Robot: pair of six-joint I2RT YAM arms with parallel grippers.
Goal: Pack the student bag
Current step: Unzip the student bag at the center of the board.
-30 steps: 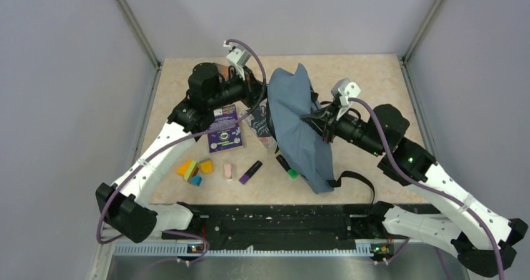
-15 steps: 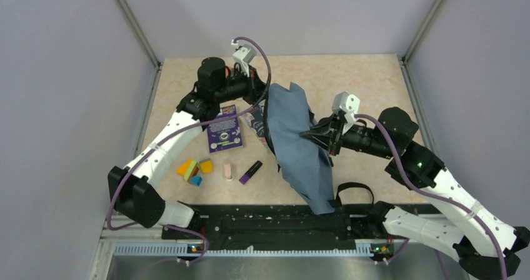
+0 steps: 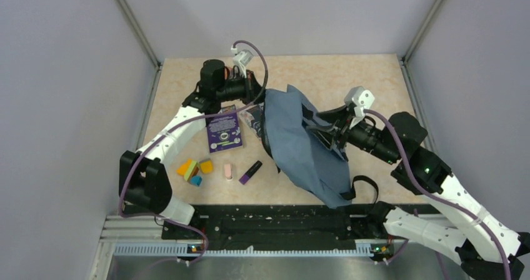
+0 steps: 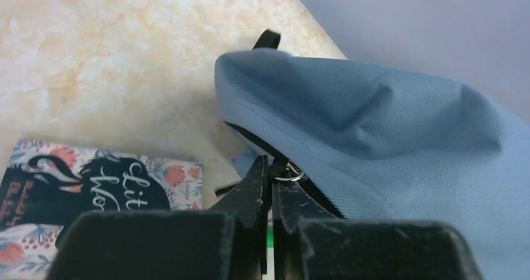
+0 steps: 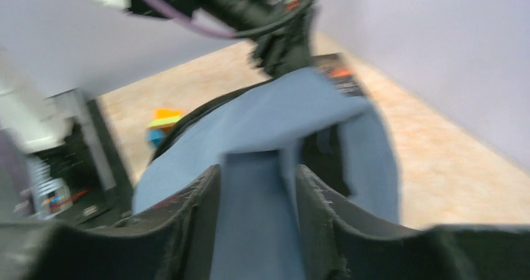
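Bag soft slate-blue twill, crumpled wedge; table mottled beige.

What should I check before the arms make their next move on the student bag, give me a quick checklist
1. Left gripper shut on the zipper pull: ok.
2. Right gripper holding the student bag: cannot tell; the jaws are apart with fabric between them, and the view is blurred.
3. Bag mouth open enough to load: cannot tell; only a dark zipper line shows.
4. Purple book, highlighter, eraser and blocks packed: not ok; all lie on the table.
5. Floral book free to pick: not ok; seen from above, the bag hides part of it.
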